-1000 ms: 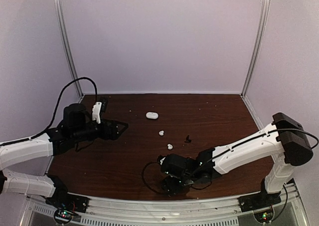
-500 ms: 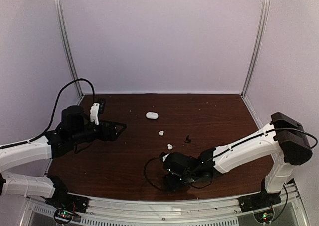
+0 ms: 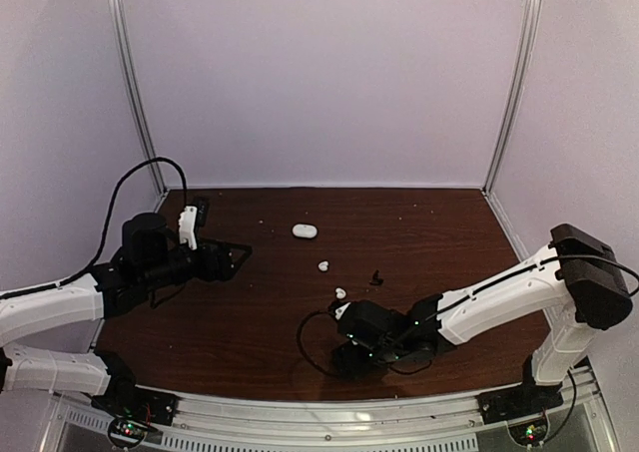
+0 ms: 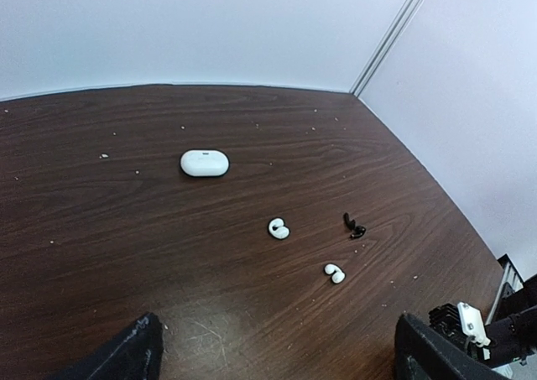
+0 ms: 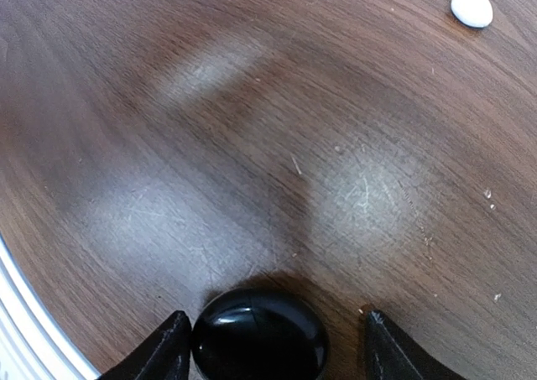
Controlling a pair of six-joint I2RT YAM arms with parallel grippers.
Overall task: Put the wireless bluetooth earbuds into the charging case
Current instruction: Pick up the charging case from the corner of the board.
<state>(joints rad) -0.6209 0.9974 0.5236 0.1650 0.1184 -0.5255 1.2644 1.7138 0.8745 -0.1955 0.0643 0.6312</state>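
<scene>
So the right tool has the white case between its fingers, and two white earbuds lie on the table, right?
Not quite: the right wrist view shows a black case between the fingers of the right tool. The two white earbuds do lie on the table.

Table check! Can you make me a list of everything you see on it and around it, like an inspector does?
Surface: dark wooden table, with pale scuffed patches.
Job's things: white case looks shut, at the back; white bud and second bud lie loose and apart; black piece lies beside them; black case sits between the right tool's fingers.
Clutter: small pale specks; nothing else seen.
Tools: left tool open, empty; right tool open around the black case.
Cables: black cable loops over the left arm; second cable curls by the right wrist.
Surroundings: pale walls, metal posts.
</scene>
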